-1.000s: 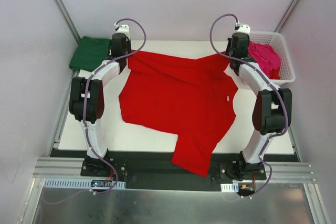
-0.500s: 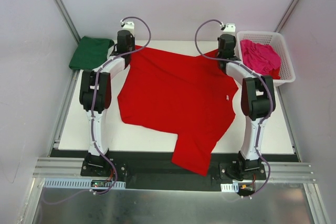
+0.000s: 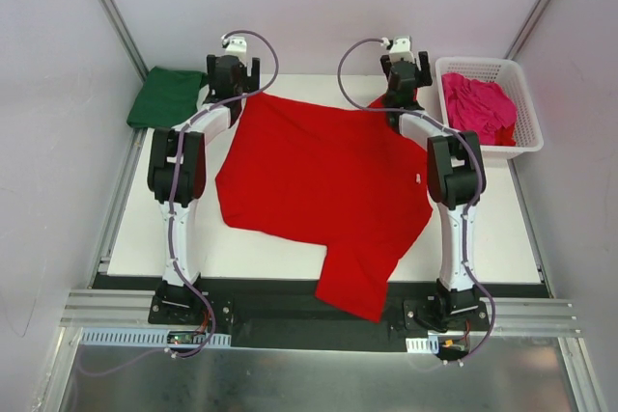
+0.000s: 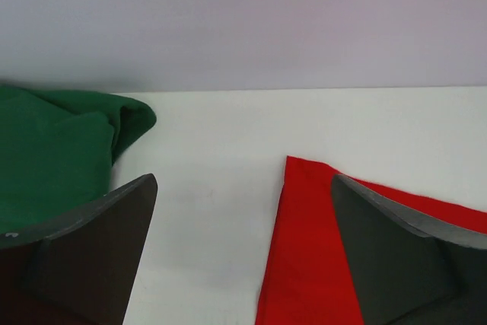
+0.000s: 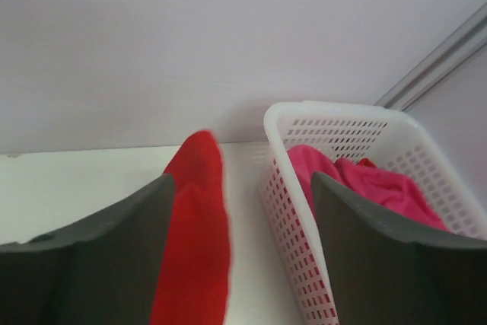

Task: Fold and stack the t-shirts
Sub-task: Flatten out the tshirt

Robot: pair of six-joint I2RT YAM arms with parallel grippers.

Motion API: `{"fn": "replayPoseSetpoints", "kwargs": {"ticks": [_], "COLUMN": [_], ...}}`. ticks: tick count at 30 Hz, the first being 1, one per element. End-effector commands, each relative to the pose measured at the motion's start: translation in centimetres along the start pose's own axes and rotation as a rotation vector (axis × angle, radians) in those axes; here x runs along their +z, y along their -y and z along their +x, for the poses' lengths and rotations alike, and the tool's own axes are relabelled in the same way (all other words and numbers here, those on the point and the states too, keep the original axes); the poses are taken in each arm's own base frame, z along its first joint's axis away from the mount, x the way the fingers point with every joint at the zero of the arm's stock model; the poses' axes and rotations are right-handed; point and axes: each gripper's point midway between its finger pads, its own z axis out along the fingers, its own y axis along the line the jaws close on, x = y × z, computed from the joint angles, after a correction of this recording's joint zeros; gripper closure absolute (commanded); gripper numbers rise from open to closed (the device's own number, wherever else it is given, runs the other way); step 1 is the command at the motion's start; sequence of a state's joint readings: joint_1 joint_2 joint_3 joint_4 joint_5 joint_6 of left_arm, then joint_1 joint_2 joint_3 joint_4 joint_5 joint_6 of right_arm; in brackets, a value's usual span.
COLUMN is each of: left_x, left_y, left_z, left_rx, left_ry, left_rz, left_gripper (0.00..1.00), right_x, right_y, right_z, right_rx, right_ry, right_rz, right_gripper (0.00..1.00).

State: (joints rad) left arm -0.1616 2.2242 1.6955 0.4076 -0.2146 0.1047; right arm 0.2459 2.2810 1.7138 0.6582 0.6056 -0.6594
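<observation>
Both my jaws stand open at the far edge of the white table. My left gripper is over one loose corner of the red t-shirt, which lies spread out, and my right gripper is over another. The green t-shirt sits folded far left. The magenta t-shirt lies crumpled in the white basket far right.

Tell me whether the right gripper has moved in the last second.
Yes. In the top view the right gripper has shifted left, away from the white basket.
</observation>
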Motion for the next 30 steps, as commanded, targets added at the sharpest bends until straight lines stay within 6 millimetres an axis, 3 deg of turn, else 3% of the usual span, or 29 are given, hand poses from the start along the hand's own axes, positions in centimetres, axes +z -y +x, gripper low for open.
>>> {"fn": "replayPoseSetpoints", "kwargs": {"ticks": [1, 7, 9, 10, 11, 12, 13, 15, 16, 18, 19, 20, 21, 22, 23, 24, 25, 26, 28, 30], "left_x": [0.3, -0.9, -2.1, -2.6, -3.7, -4.4, -5.1, -7.0, -7.9, -10.1, -11.4, -12.9, -14.1, -15.5, -16.9, -17.9, -19.2, -20.6, -22.5, -24.3], "left_y": [-2.1, -2.5, -2.6, -2.6, -2.6, -2.4, -2.3, -1.5, -1.2, -0.2, 0.4, 0.4, 1.5, 2.0, 2.2, 2.6, 3.6, 3.9, 5.2, 5.4], "left_z": [-1.9, -2.0, -2.3, -2.3, -2.7, -2.4, -2.2, -2.5, -1.4, -1.0, 1.1, -0.1, 0.1, 2.0, 1.0, 1.3, 2.4, 2.4, 4.0, 5.0], "left_rx": [-0.015, -0.020, -0.031, -0.034, -0.054, -0.059, -0.064, -0.074, -0.060, -0.054, -0.033, -0.034, -0.023, -0.035, -0.037, -0.023, 0.002, 0.013, 0.036, 0.049], "left_ry": [0.065, 0.059, 0.055, 0.046, 0.043, 0.021, 0.003, -0.021, -0.081, -0.118, -0.170, -0.149, -0.153, -0.199, -0.181, -0.188, -0.215, -0.227, -0.272, -0.310], "left_rz": [-0.095, -0.103, -0.101, -0.103, -0.100, -0.091, -0.081, -0.056, -0.049, -0.027, -0.015, -0.013, 0.010, 0.019, 0.028, 0.030, 0.048, 0.057, 0.087, 0.104], "left_gripper": [0.01, 0.01, 0.01, 0.01, 0.01, 0.01, 0.01, 0.01, 0.01, 0.01, 0.01, 0.01, 0.01, 0.01, 0.01, 0.01, 0.01, 0.01, 0.01, 0.01], "right_x": [0.4, -1.0, -2.1, -3.3, -4.0, -5.0, -6.4, -8.2, -9.3, -11.8, -13.0, -14.6, -15.6, -16.8, -18.3, -19.6, -20.9, -22.5, -24.8, -27.1], "right_y": [1.8, 2.1, 1.6, 2.0, 1.9, 1.7, 2.3, 2.0, 1.5, 1.9, 1.2, 1.6, 1.6, 1.0, 0.8, 1.3, 0.6, 0.5, 0.3, 0.0], "right_z": [-4.0, -4.9, -4.7, -6.1, -6.2, -4.9, -6.5, -5.3, -4.3, -4.0, -3.3, -3.3, -3.3, -2.9, -1.2, -2.0, -1.7, -0.4, -0.9, 0.5], "right_rx": [-0.009, -0.033, -0.050, -0.023, -0.008, -0.019, 0.014, 0.075, 0.097, 0.203, 0.224, 0.283, 0.305, 0.319, 0.308, 0.354, 0.359, 0.330, 0.347, 0.324], "right_ry": [0.097, 0.107, 0.091, 0.103, 0.096, 0.055, 0.063, -0.017, -0.054, -0.143, -0.182, -0.225, -0.243, -0.265, -0.332, -0.340, -0.367, -0.418, -0.436, -0.505], "right_rz": [0.091, 0.102, 0.091, 0.094, 0.084, 0.061, 0.051, 0.003, -0.033, -0.084, -0.153, -0.180, -0.204, -0.250, -0.272, -0.287, -0.329, -0.350, -0.394, -0.436], "right_gripper": [0.05, 0.04, 0.04, 0.04, 0.04, 0.04, 0.04, 0.04, 0.04, 0.04, 0.04, 0.04, 0.04, 0.04, 0.04, 0.04, 0.04, 0.04, 0.04, 0.04]}}
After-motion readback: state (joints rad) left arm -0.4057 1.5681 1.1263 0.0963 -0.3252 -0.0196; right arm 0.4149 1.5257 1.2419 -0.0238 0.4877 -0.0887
